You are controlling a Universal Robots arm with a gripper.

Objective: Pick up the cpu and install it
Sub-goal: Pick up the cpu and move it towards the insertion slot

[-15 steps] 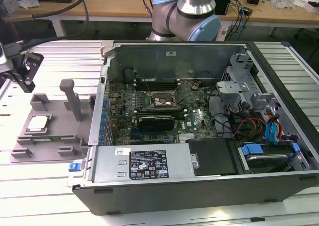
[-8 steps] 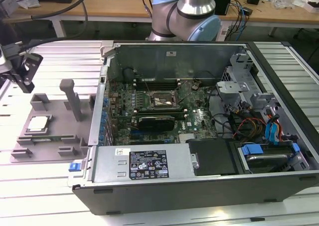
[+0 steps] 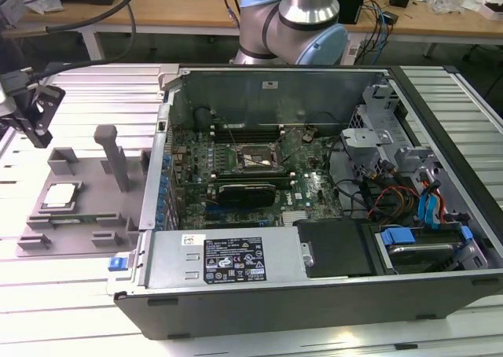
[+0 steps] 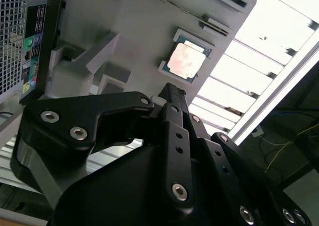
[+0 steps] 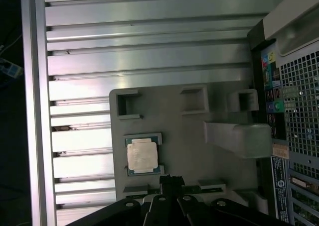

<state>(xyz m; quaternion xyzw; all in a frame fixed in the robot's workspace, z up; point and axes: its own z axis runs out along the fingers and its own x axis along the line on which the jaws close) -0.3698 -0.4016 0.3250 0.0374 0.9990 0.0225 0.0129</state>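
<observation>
Early in the task, to judge by how things lie: no pick-up made, no install made. Finds the cpu (image 3: 61,196) lying flat, silvery top up, in its shallow recess on the grey fixture (image 3: 86,215), at the exterior view's left and outside the computer case (image 3: 236,294). Leaves the socket (image 3: 253,159) on the board inside the case apparently unfilled, well apart from the chip. Leaves undone, then, both the lift and the seating.

Holds nothing in the gripper (image 3: 31,113). Shows the jaws drawn narrow in both wrist views, tips together or very nearly so, with nothing between them.

Hangs the gripper in the air off the fixture's far corner in the exterior view, above the slatted table (image 3: 86,90), near the chip but clearly apart from it and touching nothing. Sets the fingertips (image 5: 167,180) just beside the chip's recess in the first wrist view, not over its middle. Points the tip (image 4: 169,91) toward the cpu in the second wrist view, with bare fixture showing between
</observation>
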